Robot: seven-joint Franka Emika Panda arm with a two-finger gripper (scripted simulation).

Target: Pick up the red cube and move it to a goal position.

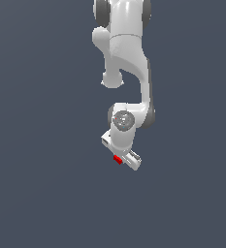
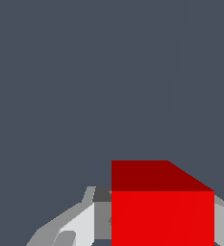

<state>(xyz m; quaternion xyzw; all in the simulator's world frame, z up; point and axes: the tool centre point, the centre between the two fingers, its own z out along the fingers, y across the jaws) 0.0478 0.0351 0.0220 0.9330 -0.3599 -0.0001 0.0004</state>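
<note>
The red cube [image 1: 118, 159] is a tiny bright red block that peeks out from under the white gripper [image 1: 120, 159] near the middle of the exterior view. Most of it is hidden by the hand. In the wrist view the red cube [image 2: 162, 211] fills the space between the two grey-white fingers [image 2: 80, 226], which stand close on either side of it. The gripper is shut on the cube. Whether the cube rests on the surface or is lifted off it cannot be told.
The white arm [image 1: 126, 58] reaches down from the top of the exterior view. A plain dark grey surface [image 1: 41, 184] lies all around the gripper, with no other objects in sight.
</note>
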